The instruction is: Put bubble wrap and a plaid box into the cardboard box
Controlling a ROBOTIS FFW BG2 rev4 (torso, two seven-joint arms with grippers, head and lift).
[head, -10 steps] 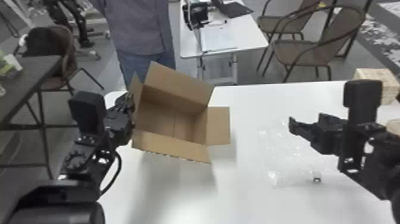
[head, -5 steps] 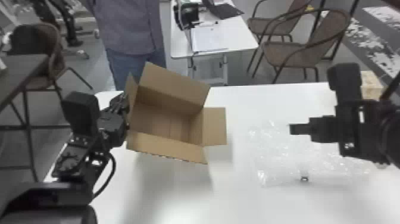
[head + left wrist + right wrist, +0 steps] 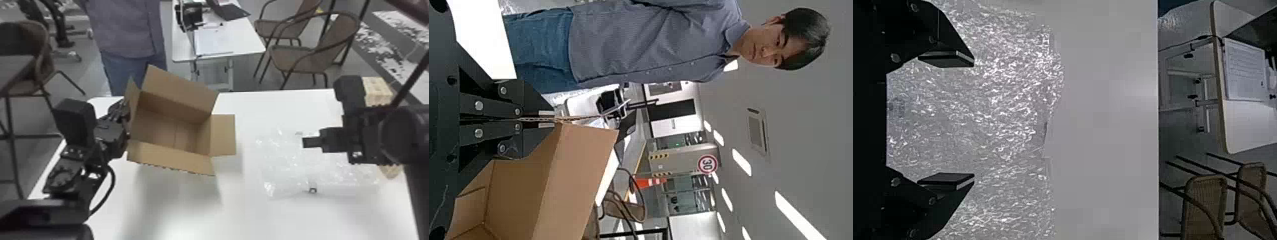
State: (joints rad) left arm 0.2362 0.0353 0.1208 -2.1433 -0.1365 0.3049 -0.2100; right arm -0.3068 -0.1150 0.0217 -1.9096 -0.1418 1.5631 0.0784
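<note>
The big white table (image 3: 261,105) holds the cardboard box (image 3: 172,131), tipped with its flaps open. To its right, the bubble wrap (image 3: 281,162) lies flat on the table. The plaid box (image 3: 376,89) peeks out from behind the right arm, at the table's right side. The left gripper (image 3: 124,115) pinches a cardboard flap tight. The right gripper (image 3: 311,142), fingers spread wide with nothing between them, is above the bubble wrap.
</note>
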